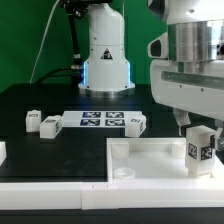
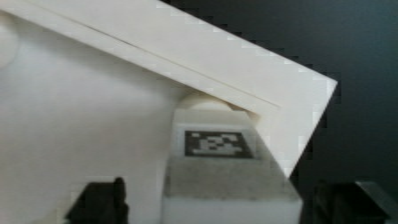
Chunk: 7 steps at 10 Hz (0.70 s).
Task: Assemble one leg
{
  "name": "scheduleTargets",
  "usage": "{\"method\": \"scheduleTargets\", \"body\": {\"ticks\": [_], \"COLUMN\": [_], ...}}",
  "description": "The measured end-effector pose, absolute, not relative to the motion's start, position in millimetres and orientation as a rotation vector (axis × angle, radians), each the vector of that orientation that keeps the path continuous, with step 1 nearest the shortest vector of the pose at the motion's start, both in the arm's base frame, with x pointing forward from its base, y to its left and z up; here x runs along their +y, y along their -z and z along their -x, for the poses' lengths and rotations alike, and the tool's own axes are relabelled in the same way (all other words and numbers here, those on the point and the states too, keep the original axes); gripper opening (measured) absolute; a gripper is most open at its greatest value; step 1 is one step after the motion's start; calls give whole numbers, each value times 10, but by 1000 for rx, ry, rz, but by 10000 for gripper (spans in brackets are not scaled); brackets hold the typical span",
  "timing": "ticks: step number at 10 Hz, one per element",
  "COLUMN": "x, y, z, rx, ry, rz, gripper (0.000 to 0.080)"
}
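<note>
In the exterior view, the claw (image 1: 197, 138) was seen lowered over the white panel (image 1: 150, 158) on the exterior view's right. The leg (image 1: 199, 150) stood upright between its open fingers, tag turned to the camera. The panel was laid at the near edge of the black worktop (image 1: 30, 100), with a round socket (image 1: 122, 172) showing toward its left end. Farther back lay the marker board (image 1: 100, 120). A second leg (image 1: 33, 121) and a third leg (image 1: 50, 125) were set just left of it, and a fourth leg (image 1: 135, 123) at its right end.

In the wrist view, the leg (image 2: 217, 145) was found at a corner of the panel (image 2: 107, 90). The dark fingers (image 2: 102, 200) were spread to either side, a narrow gap being visible on each side, so nothing was pinched.
</note>
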State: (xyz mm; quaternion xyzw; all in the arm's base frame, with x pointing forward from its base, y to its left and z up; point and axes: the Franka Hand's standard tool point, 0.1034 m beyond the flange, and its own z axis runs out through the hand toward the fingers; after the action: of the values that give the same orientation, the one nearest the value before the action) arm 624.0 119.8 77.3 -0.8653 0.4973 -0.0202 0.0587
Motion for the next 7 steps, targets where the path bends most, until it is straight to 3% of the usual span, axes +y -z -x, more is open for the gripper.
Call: {"method": "scheduleTargets", "body": {"ticks": [1,2,7], "x": [1204,1233,1237], "y": [-755,-754,-776], "z": [-6231,-6225,-6254], "rx": [1258,1035,136], "ry": [89,101,151], "rz": [2751,2846,3063], "gripper": [621,641,649]}}
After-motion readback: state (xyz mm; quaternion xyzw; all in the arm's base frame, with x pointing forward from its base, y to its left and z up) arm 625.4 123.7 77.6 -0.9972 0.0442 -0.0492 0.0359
